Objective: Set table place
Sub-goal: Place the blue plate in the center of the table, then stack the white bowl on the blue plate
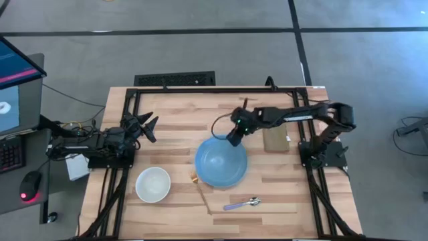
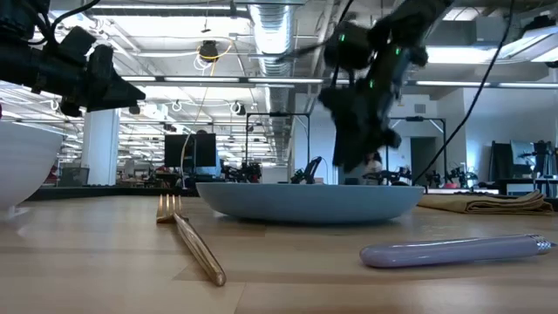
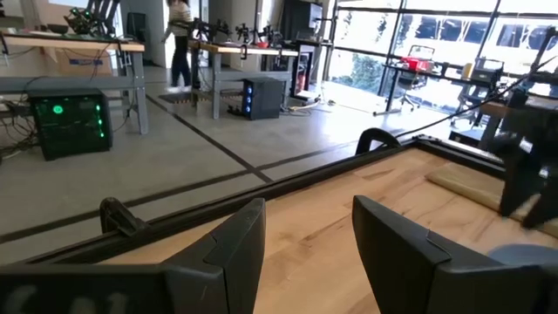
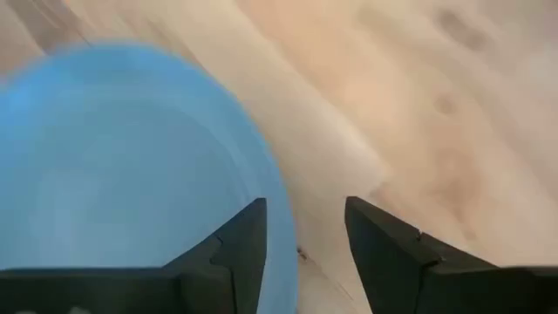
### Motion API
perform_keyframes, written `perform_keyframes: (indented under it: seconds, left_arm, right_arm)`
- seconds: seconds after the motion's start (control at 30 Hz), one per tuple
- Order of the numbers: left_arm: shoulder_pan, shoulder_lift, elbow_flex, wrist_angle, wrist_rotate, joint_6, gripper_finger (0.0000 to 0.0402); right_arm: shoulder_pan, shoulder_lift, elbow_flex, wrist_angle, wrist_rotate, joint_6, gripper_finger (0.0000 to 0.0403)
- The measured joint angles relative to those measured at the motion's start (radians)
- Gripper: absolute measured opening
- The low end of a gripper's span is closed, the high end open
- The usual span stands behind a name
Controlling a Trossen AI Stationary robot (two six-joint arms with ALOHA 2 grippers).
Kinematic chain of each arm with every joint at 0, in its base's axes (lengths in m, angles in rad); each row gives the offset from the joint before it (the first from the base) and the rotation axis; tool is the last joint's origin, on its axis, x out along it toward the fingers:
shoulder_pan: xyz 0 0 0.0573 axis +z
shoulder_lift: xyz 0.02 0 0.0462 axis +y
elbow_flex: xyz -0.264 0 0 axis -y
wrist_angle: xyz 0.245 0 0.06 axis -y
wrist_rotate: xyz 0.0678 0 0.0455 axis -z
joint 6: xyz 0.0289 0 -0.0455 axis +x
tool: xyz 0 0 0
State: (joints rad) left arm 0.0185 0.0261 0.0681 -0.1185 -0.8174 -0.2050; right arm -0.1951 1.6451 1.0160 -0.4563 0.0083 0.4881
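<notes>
Desk (image 1: 174, 110) carried one blue plate (image 1: 221, 162) at centre, one white bowl (image 1: 153, 184) near-left, one gold fork (image 1: 201, 191), one lilac spoon (image 1: 241, 203), one olive pad (image 1: 275, 139). No readable writing. Right hand (image 1: 233, 140), fingers apart, hovered at the plate's far rim. Left hand (image 1: 150, 127) waited at the far-left edge, fingers apart.

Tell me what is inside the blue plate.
Nothing lies inside the blue plate; its visible surface is bare. The right pincer, open, hangs above its far rim and hides a small patch there. The fork lies outside it.
</notes>
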Motion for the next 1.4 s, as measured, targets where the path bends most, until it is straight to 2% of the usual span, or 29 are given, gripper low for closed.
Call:
perform_keyframes:
  seconds: [0.2,0.5,0.67,0.87,1.03,1.23,1.4]
  left_arm:
    - [0.000,0.000,0.000,0.003,0.008,0.000,0.0164]
    - [0.000,0.000,-0.005,0.053,0.058,-0.103,0.0164]
    - [0.000,0.003,0.090,0.107,0.210,-0.087,0.0164]
    - [0.000,0.076,0.290,0.108,0.303,0.042,0.0164]
    - [0.000,0.198,0.505,0.045,0.456,0.160,0.0164]
    - [0.000,0.442,0.811,-0.310,0.457,0.223,0.0164]
    - [0.000,0.662,1.068,-0.661,0.512,0.168,0.0164]
  right_arm:
    - [-0.055,-0.150,0.054,0.040,-0.003,-0.008,0.0177]
    - [-0.131,-0.341,0.077,0.107,-0.003,-0.201,0.0178]
    - [-0.169,-0.366,0.077,0.104,-0.003,-0.201,0.0175]
    - [-0.202,-0.321,0.078,0.103,-0.004,-0.201,0.0178]
    - [-0.208,-0.251,0.078,0.102,-0.007,-0.201,0.0176]
    - [-0.204,-0.181,0.078,0.106,-0.010,-0.169,0.0178]
    - [-0.198,-0.176,0.078,0.124,-0.010,-0.167,0.0177]
